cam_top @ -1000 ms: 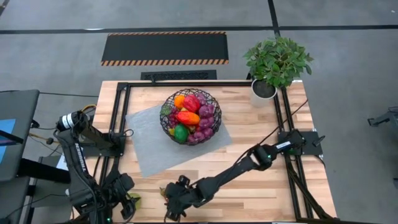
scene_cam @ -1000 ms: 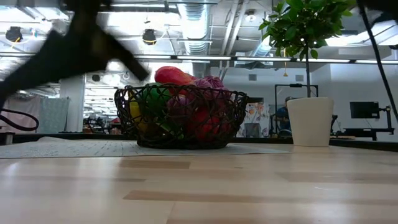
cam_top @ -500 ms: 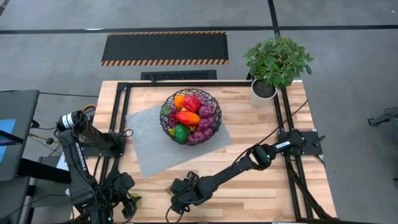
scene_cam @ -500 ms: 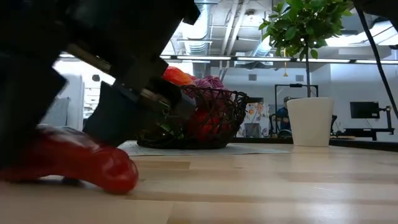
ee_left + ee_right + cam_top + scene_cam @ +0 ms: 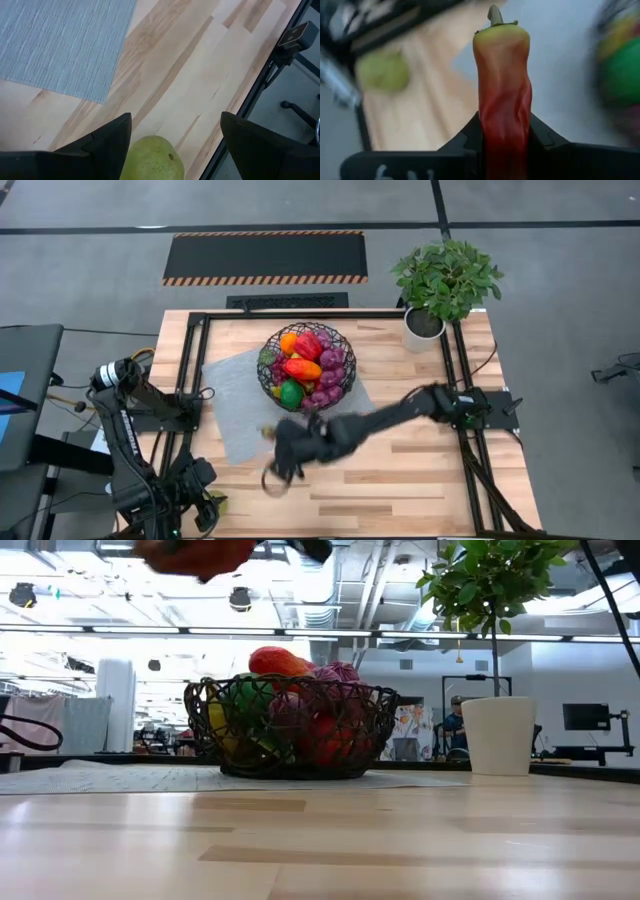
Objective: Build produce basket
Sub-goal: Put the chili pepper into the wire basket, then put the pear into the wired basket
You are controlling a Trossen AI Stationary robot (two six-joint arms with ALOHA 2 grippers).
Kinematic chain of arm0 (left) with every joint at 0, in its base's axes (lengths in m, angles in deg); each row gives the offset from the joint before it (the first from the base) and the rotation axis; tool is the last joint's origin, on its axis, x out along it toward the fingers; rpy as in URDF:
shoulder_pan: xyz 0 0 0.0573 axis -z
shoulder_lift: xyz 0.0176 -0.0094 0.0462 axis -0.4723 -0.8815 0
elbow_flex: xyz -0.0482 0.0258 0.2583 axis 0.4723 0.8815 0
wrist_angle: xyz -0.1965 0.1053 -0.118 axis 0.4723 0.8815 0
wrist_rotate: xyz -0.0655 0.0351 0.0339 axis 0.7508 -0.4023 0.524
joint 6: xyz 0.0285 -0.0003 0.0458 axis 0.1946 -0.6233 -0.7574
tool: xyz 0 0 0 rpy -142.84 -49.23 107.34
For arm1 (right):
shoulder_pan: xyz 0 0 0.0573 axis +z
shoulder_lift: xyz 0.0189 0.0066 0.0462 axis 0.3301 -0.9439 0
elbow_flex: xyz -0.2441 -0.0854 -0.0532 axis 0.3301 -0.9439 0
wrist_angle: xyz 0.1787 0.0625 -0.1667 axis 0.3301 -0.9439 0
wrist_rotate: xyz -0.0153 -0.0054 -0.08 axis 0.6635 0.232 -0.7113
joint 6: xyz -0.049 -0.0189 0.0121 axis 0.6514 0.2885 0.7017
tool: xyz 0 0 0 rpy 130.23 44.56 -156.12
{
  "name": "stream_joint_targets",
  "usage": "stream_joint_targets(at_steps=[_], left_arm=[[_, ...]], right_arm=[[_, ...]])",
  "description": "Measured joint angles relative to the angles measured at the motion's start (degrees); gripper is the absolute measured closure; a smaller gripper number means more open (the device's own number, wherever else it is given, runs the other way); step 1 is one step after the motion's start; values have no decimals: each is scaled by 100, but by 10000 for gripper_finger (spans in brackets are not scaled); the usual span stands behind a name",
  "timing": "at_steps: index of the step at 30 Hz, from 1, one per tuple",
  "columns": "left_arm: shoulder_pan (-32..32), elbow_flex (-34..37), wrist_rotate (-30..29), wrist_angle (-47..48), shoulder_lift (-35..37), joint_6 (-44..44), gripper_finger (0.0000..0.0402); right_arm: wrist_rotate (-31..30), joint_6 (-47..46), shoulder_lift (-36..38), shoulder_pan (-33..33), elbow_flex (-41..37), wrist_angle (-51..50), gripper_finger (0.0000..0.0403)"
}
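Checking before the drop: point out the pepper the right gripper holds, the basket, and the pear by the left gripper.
red pepper [image 5: 503,90], right wrist view, mid body.
basket [image 5: 343,387], high view, wire rim.
pear [image 5: 151,159], left wrist view, top skin.

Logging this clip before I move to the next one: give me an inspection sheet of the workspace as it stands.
Surface: pale wooden table with a grey woven mat.
Job's things: round black wire basket on the mat, heaped with produce; long red pepper with a green stem; green pear at the table's edge.
Clutter: nothing seen.
Grippers: right gripper in the air near the basket, fingers shut on the pepper; left gripper open over the pear.
Cables: black leads along the right frame rail.
Surroundings: leafy plant in a white pot; striped floor mat.
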Motion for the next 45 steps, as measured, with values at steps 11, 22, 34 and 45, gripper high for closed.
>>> stream_joint_targets(at_steps=[11, 22, 34, 45], left_arm=[[0, 0, -91, 0, -2, -17, 111], [-2, 0, -226, -11, -1, -15, 111], [-9, 0, -162, 85, 2, -12, 111], [-77, 0, 1908, -126, 13, -1065, 111]], right_arm=[[-32, 728, 707, -1169, -2, -233, 240], [-60, 881, 240, -1574, -1, -1591, 246], [-184, 821, 58, -1734, -2, -2014, 127], [-186, 1165, 589, -1487, 2, -1999, 125]])
